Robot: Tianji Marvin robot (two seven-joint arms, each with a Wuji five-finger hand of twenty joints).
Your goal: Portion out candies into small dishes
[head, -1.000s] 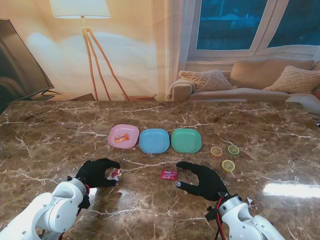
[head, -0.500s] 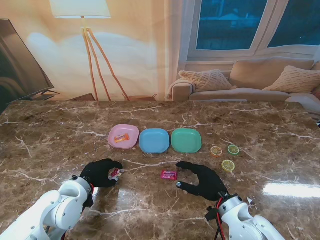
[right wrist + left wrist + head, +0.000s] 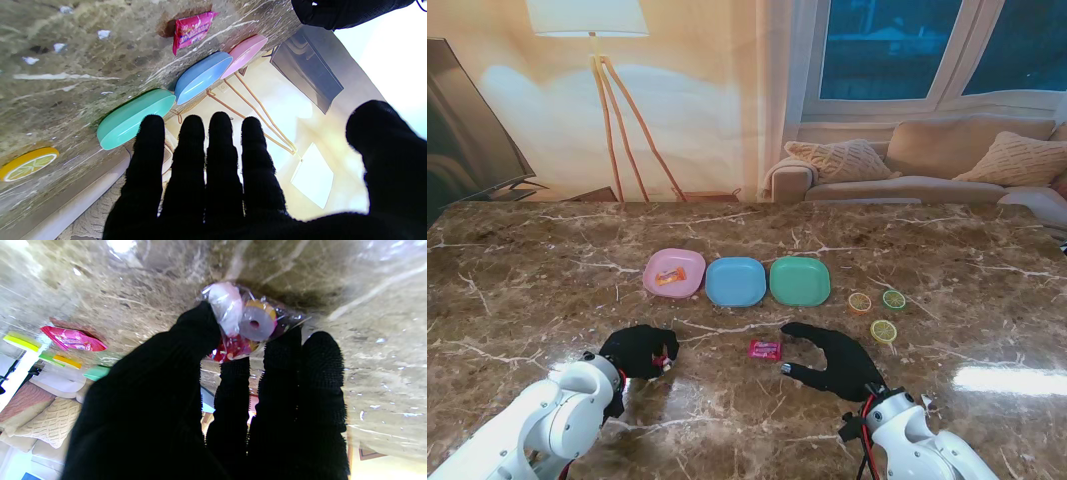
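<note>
Since the earlier frame, left hand [image 3: 639, 351] has slid right along the brown marble worktop [image 3: 547, 290], lower left of the stand frame, fingers pinched on a clear-wrapped ring candy with red and yellow print [image 3: 248, 325]. Right hand [image 3: 835, 360] open, holds nothing, beside the flat pink candy packet [image 3: 765, 349]. Square pink dish [image 3: 674, 272] has one orange candy [image 3: 669, 277]; square blue dish [image 3: 735, 281] and square green dish [image 3: 800, 280] look empty. Risk: grip is only on slick wrapper at the fingertips; candy could slip out during transfer.
</note>
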